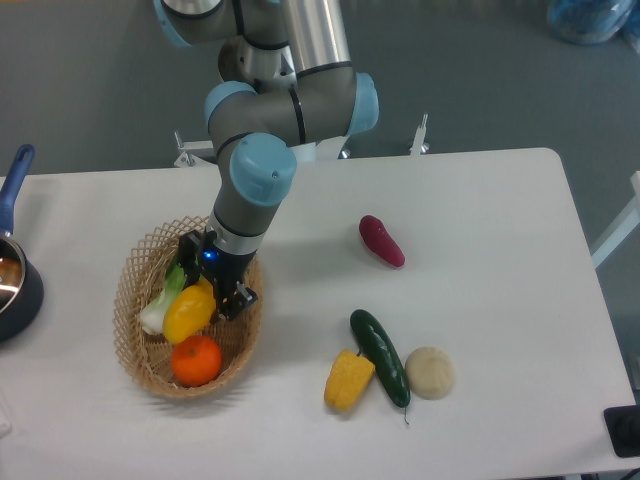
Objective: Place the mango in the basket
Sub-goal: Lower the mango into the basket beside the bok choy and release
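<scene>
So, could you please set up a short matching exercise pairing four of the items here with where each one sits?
Things:
1. mango
2. orange
3. cucumber
4. corn

Places:
A. on the table, left of the bun
B. at the near end of the basket
C. left of the cucumber
D. in the tool, over the basket

Pairs: 1-D, 2-B, 3-A, 4-C

A glossy yellow mango (188,312), an orange (196,360) and a green-and-white vegetable (160,303) are seen in the tan woven basket (135,340)
</scene>
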You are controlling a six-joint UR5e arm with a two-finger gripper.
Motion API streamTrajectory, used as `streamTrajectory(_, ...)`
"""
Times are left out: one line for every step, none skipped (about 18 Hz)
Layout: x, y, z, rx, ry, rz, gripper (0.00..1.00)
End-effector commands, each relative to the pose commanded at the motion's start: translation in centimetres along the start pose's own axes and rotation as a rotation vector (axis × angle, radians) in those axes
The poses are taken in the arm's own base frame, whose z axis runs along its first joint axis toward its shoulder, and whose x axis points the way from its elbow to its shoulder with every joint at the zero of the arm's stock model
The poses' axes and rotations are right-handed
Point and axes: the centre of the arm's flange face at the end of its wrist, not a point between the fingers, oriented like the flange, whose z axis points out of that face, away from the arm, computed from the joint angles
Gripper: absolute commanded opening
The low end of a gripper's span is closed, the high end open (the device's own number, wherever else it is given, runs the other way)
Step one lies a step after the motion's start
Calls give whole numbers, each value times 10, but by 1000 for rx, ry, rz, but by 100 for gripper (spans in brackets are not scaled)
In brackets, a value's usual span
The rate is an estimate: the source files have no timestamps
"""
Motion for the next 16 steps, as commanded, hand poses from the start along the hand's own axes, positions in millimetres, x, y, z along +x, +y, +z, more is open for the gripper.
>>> streamTrajectory(0,0,1,-1,2,0,50)
streamTrajectory(-1,2,4,-6,6,-2,51)
streamTrajectory(0,3,6,-8,10,-4,57)
streamTrajectory(-2,1,5,-5,5,1,71)
streamTrajectory(-3,-1,3,-1,1,8,87)
streamTrajectory(-3,-1,2,1,-1,10,100)
streamTrajectory(-3,-2,-1,3,-5,10,100)
streamTrajectory(-2,-3,-3,5,-8,12,100)
streamTrajectory(-2,-3,-4,6,-11,13,100)
streamTrajectory(-1,-6,-9,11,-19,18,100)
streamTrajectory(-1,-7,-12,14,-24,20,100)
streamTrajectory(-1,-7,-14,16,-27,19,100)
streamTrajectory(0,-7,-15,16,-28,19,100)
streamTrajectory(-1,-7,-18,19,-33,18,100)
streamTrajectory(-3,-10,-26,27,-48,23,100)
streamTrajectory(-8,-15,-39,40,-72,24,100)
